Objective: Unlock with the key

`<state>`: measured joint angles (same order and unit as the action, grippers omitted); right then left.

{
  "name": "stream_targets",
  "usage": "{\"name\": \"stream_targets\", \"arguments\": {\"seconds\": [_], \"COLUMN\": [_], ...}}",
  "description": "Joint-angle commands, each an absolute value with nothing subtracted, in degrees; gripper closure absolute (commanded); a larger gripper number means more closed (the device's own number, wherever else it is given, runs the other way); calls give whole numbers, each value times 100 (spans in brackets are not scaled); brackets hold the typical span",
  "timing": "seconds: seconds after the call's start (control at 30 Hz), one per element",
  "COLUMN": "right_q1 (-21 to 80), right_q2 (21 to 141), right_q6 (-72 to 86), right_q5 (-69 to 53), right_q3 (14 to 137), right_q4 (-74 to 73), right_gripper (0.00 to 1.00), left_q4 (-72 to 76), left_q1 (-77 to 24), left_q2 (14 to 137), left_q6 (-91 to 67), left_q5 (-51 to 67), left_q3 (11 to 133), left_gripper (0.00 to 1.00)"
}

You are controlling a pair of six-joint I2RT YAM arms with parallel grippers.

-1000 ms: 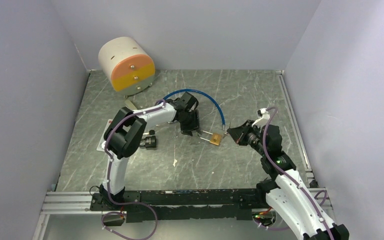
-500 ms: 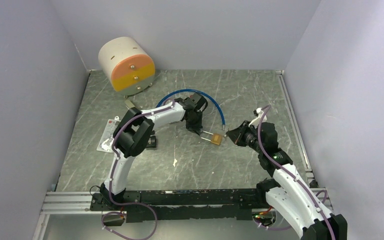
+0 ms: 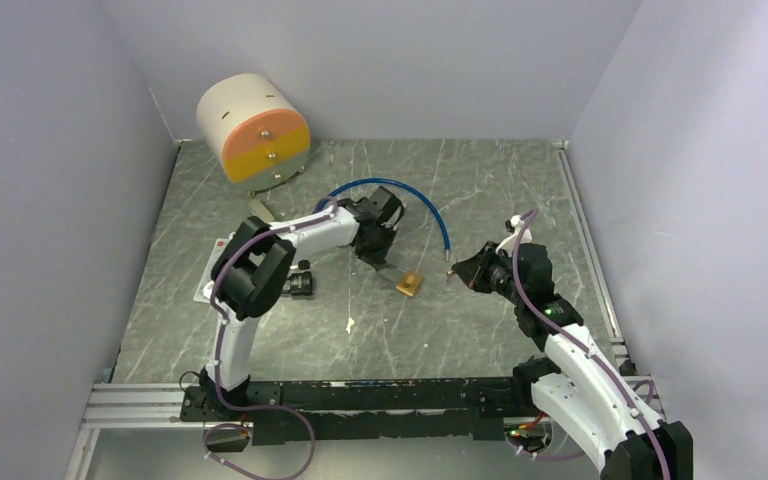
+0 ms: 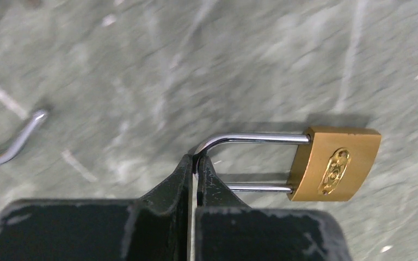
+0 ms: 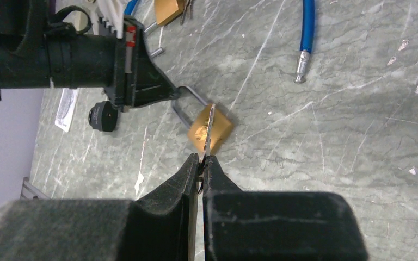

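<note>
A brass padlock with a long steel shackle lies on the grey mat, near the middle in the top view. My left gripper is shut on the bend of the shackle. My right gripper is shut on the key, whose thin blade sticks out edge-on and points at the padlock's body. From above, the right gripper stands a short way to the right of the padlock, with a gap between them.
A blue cable arcs behind the left gripper, its metal end near the right gripper. A beige drum with an orange-yellow front stands far left. A second padlock, a small black part and a white card lie left.
The left gripper has shut on the shackle and drawn the padlock a little to the left. The right gripper with the key has come down a little.
</note>
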<state>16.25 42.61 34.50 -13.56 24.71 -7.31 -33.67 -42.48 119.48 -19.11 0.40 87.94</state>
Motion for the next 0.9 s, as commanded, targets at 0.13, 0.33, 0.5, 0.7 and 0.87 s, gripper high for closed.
{"name": "stream_targets", "arguments": {"seconds": [0.13,0.33,0.5,0.7,0.87], "right_q1": [1591,1591,1591,1591,1591], "right_q2": [4350,4526,4920,5826,5970], "right_q6": [3619,3695,3700,3530,3614], "right_q5": [-1403,-1400,-1346,-1733,-1847], "right_q3": [2527,2606,2878,3429,3342], "right_q4": [-340,-300,-532,-923,-817], "right_gripper": [100,100,100,100,100], "left_q4": [-3399,-3721,-4367,-4953,-4864], "left_q1": [-3259,-3261,-3258,-3269,-3441], "left_q2": [11470,11945,11847,11487,11308], "left_q6": [-910,-1153,-2175,-4189,-5588], "left_q5": [513,242,-338,-225,-189], "left_q3": [8377,9138,9582,9513,9177], "left_gripper": [96,68,42,31,18]}}
